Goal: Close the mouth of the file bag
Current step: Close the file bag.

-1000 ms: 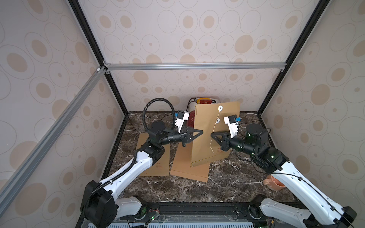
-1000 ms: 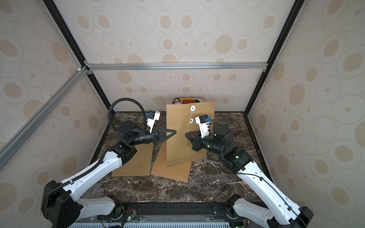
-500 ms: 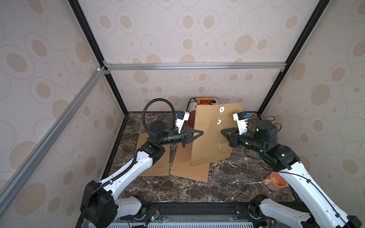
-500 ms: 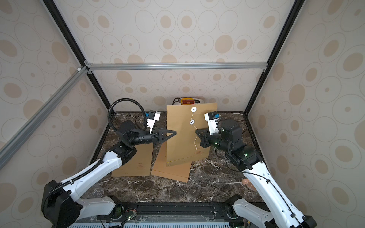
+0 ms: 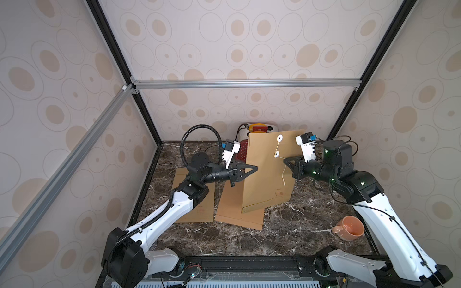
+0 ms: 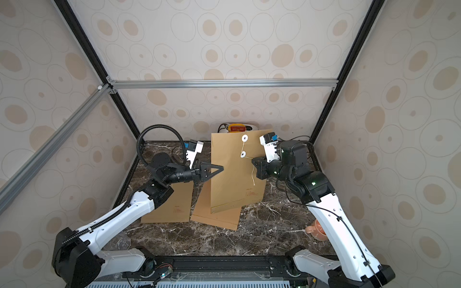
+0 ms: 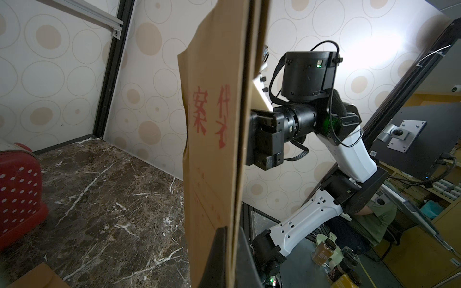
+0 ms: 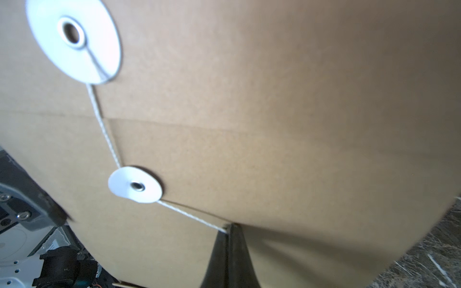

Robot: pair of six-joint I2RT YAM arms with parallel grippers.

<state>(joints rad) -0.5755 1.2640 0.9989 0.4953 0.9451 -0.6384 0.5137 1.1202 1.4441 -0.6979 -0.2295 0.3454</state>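
the file bag, a brown paper envelope, stands upright in the air over the middle of the marble table, tilted a little, its top end toward the far wall. two white discs sit high on its near face, the upper disc almost at the top edge and the lower disc just beneath it, with a paper edge crossing the face between them. a white string runs from the upper disc down to the lower disc, passes under it and stretches taut to the right. there the right gripper has its claw pinched together on it. past the tips a loose tail of string hangs down the bag's face (thin, but it shows in both top views).

the left gripper reaches in from the left and is clamped on the bag's left edge at about mid-height. in the left wrist view the bag runs edge-on between its fingers, with red printed characters on the far face.

under and left of the bag two flat envelopes lie on the marble, one partly beneath the bag's lower end. i cannot tell whether they touch it. a red basket sits behind the bag by the far wall, and an orange mug stands upright near the right edge, well apart from everything else.
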